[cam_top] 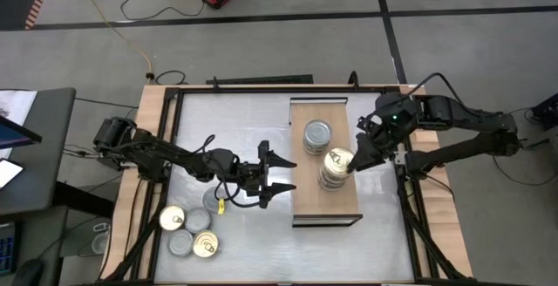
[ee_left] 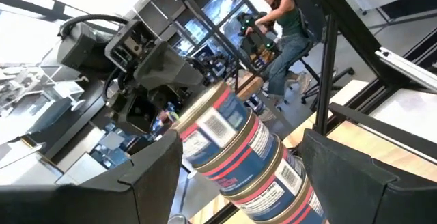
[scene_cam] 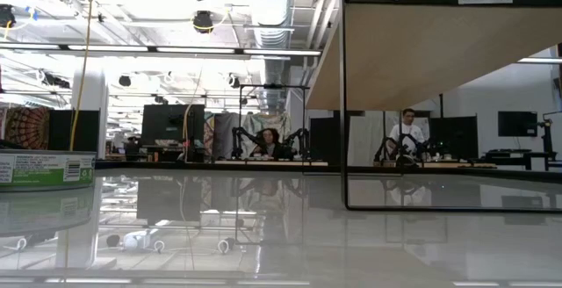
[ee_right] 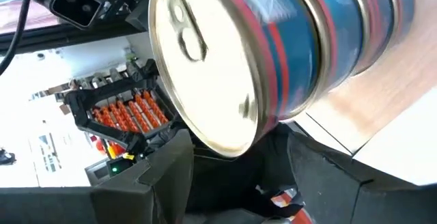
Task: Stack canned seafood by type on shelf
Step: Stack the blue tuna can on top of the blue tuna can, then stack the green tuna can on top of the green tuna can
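Two stacks of tins stand on the shelf [cam_top: 327, 200], the long light-wood board that runs lengthwise away from the table's front edge, in the right half of the tabletop [cam_top: 244, 242]. The gold-lidded stack [cam_top: 336, 168] sits around the board's middle, toward its right edge; its tins are upright, lids up, the top pull-tab lid facing the ceiling. Close up, these tins wear blue labels with red bands, piled one on another. Just behind it, toward the far end of the board, stands a silver-lidded stack [cam_top: 316, 136], also upright and a little apart from the first.

On the right, the right gripper [cam_top: 351, 166] reaches in from the board's right side and sits at the top of the gold-lidded stack, its fingers partly spread, their tips just at the top tin's right edge, the tin not between them. Whether they touch the tin I cannot tell.

Off the board, the left gripper [cam_top: 277, 175] hovers over the bare tabletop just left of the shelf, pointing toward the stacks, its two fingers spread wide with nothing between them.

Near the table's front left corner a loose cluster of tins [cam_top: 187, 232] rests on the tabletop, gold and silver lids mixed, all lying flat with lids up, well apart from the shelf.
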You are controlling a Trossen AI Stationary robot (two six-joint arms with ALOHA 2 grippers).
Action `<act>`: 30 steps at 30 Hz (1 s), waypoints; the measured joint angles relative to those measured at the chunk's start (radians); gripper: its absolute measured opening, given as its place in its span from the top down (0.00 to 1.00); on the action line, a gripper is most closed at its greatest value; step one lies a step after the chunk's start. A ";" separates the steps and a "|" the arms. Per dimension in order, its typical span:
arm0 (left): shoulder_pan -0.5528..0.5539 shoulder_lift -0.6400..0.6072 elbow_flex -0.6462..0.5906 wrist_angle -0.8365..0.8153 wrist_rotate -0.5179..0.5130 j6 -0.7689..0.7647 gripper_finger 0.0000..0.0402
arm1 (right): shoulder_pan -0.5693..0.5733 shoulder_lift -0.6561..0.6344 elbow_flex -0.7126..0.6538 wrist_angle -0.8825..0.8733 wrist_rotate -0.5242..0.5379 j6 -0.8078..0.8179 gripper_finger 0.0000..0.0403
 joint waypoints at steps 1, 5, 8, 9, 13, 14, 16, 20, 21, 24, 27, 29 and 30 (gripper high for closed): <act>0.000 0.000 0.000 0.001 0.000 -0.001 0.29 | -0.006 -0.001 0.000 -0.002 -0.002 0.000 0.35; 0.000 0.000 0.000 0.001 0.000 -0.002 0.29 | -0.011 0.002 0.000 -0.005 -0.009 -0.003 0.35; 0.000 0.000 0.000 -0.004 -0.001 -0.002 0.29 | -0.011 0.000 0.017 -0.008 -0.037 -0.007 0.35; 0.000 0.000 0.000 -0.009 -0.001 -0.002 0.29 | -0.011 -0.002 0.028 -0.007 -0.040 -0.014 0.35; -0.003 -0.016 0.000 -0.063 0.043 -0.034 0.29 | 0.004 -0.022 0.080 -0.042 -0.019 -0.095 0.35; -0.003 -0.028 0.000 -0.080 0.053 -0.052 0.29 | 0.017 -0.030 0.090 -0.068 0.012 -0.136 0.35; -0.004 -0.064 0.000 -0.133 0.054 -0.097 0.29 | 0.049 -0.048 0.097 -0.130 0.093 -0.220 0.35; 0.001 -0.168 0.000 -0.319 0.052 -0.274 0.29 | 0.137 -0.094 0.097 -0.238 0.275 -0.320 0.35; 0.003 -0.195 0.000 -0.383 0.043 -0.341 0.29 | 0.159 -0.103 0.097 -0.253 0.332 -0.342 0.35; 0.008 -0.267 0.017 -0.642 -0.024 -0.516 0.29 | 0.232 -0.113 0.090 -0.289 0.479 -0.426 0.35; 0.004 -0.326 0.029 -0.899 -0.106 -0.646 0.29 | 0.310 -0.114 0.060 -0.291 0.559 -0.496 0.35; -0.005 -0.360 0.032 -1.032 -0.120 -0.736 0.29 | 0.361 -0.111 0.036 -0.293 0.563 -0.513 0.35; -0.011 -0.377 0.032 -1.097 -0.115 -0.790 0.29 | 0.390 -0.110 0.027 -0.298 0.563 -0.512 0.35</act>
